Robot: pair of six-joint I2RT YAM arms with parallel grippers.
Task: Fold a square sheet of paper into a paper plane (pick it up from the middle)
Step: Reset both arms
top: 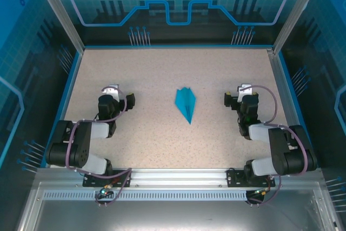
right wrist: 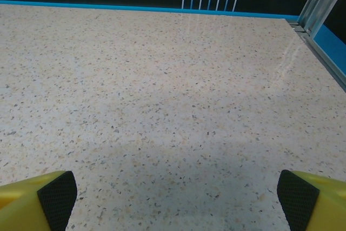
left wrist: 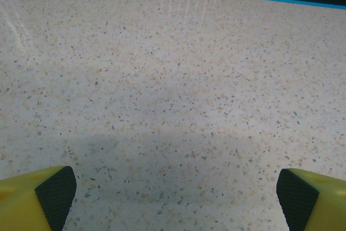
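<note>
Lying mid speckled table (top: 151, 139): paper plane (top: 185, 105) | left pincer (left wrist: 175, 196), right pincer (right wrist: 178, 196) apart | blue walls (top: 178, 4)

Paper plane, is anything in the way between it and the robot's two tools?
No, nothing visible. The paper plane lies alone in the middle of the table. Only bare speckled tabletop lies between it and the open left tool on one side and the open right tool on the other.

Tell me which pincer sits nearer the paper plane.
The right pincer: its gap to the paper plane looks somewhat narrower than the left pincer's. Both stand open and empty.
</note>
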